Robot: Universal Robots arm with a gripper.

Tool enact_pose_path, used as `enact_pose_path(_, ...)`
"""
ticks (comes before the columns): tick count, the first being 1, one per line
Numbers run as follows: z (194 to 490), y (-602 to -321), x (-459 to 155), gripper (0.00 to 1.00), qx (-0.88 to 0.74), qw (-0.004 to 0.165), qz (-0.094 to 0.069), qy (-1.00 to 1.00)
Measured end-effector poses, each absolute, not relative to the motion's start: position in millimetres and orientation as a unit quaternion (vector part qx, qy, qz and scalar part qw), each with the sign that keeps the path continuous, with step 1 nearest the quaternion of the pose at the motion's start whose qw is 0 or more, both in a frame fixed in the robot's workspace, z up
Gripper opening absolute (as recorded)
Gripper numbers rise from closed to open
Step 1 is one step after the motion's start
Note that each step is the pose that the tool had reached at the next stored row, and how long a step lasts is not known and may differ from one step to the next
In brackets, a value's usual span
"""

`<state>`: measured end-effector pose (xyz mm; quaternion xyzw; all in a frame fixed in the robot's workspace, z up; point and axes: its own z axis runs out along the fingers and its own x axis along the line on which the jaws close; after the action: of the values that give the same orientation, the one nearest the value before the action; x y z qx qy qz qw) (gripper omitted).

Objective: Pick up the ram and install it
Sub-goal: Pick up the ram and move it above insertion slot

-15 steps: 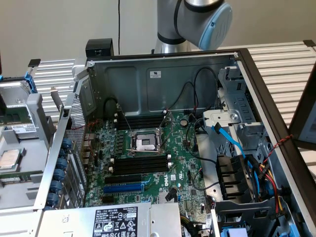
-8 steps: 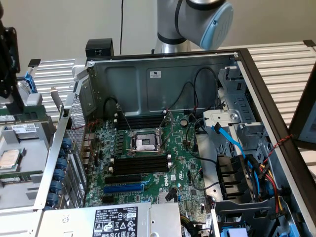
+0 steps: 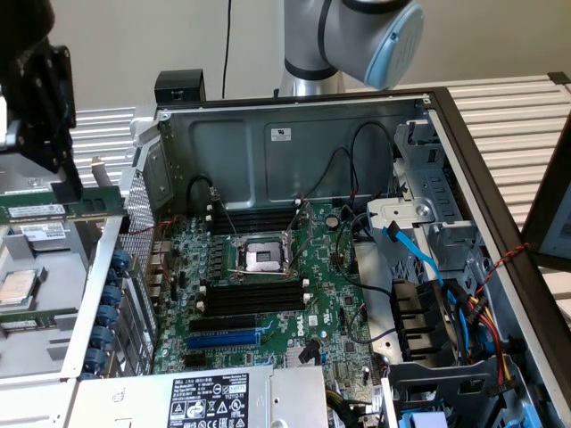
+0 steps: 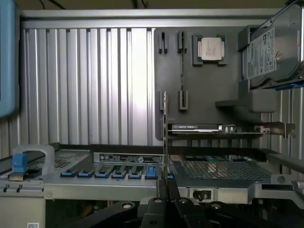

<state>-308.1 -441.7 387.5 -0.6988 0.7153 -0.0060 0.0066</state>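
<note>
The ram (image 3: 53,210) is a long thin green board with a white label. It hangs level above the parts tray, on the exterior view's left of the open computer case. My black gripper (image 3: 70,191) is shut on its upper edge. In the wrist view the ram (image 4: 164,128) shows edge-on as a thin strip rising from between my fingers (image 4: 172,189), with the gripper (image 4: 165,189) closed on it. The black memory slots (image 3: 254,295) lie on the green motherboard (image 3: 330,312) beside the processor socket (image 3: 265,257), well to the right of the gripper.
A grey parts holder (image 4: 199,85) carries a processor (image 4: 211,48), a hard drive (image 4: 271,50) and an expansion card (image 4: 213,128). The case's metal side wall (image 3: 134,205) stands between gripper and motherboard. A blue expansion slot (image 3: 223,340), cables and a drive cage (image 3: 428,223) crowd the case.
</note>
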Motion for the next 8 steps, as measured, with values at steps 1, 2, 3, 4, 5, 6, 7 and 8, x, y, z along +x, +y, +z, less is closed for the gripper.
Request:
enact_pose_path(1,387.5,-441.7,-303.5,0.12,-0.699,0.007,-0.006,0.715)
enact_pose_path(2,387.5,-441.7,-298.7,0.12,-0.699,0.007,-0.006,0.715)
enact_pose_path(3,387.5,-441.7,-294.2,0.12,-0.699,0.007,-0.006,0.715)
enact_pose_path(4,387.5,-441.7,-289.7,0.12,-0.699,0.007,-0.006,0.715)
enact_pose_path(5,387.4,-441.7,-285.2,0.12,-0.699,0.007,-0.006,0.715)
enact_pose_path(6,387.5,-441.7,-280.6,0.12,-0.699,0.007,-0.006,0.715)
enact_pose_path(7,387.5,-441.7,-276.1,0.12,-0.699,0.007,-0.006,0.715)
enact_pose_path(8,387.5,-441.7,-271.6,0.12,-0.699,0.007,-0.006,0.715)
